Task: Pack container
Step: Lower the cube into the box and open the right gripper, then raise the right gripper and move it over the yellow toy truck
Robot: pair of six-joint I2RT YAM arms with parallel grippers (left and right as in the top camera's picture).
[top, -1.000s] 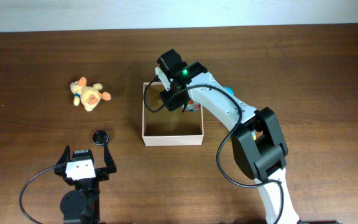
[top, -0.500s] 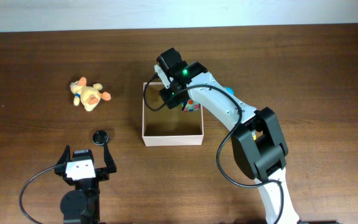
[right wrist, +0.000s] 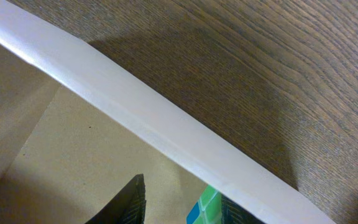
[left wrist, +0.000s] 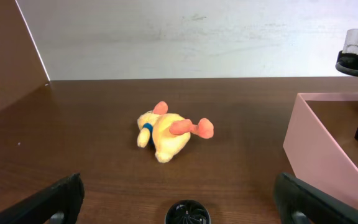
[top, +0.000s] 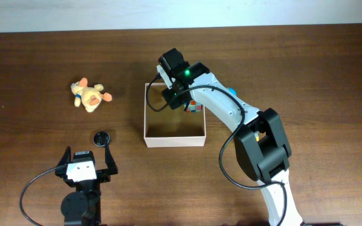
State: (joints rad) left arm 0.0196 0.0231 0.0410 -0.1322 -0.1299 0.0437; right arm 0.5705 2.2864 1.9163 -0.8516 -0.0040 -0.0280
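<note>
The container [top: 175, 140] is a square box with white walls and a tan inside, at the table's middle. It also shows at the right of the left wrist view [left wrist: 319, 152] and in the right wrist view [right wrist: 142, 124]. My right gripper [top: 177, 99] reaches into its far right corner. Its jaws [right wrist: 182, 202] are open. A multicoloured cube [top: 195, 108] lies inside against the wall, next to the right finger [right wrist: 205, 208], with a gap to the left finger. A yellow plush duck [top: 90, 95] lies left of the box [left wrist: 166, 134]. My left gripper [top: 83, 168] is open and empty [left wrist: 182, 194].
A small black round object [top: 102, 137] lies just in front of my left gripper [left wrist: 187, 213]. A light blue object [top: 232, 91] peeks out from behind the right arm, to the right of the box. The table's back edge meets a pale wall.
The right gripper has shifted slightly over the box's far corner, and more of the cube shows beside it. The left arm, the duck and the box have not moved.
</note>
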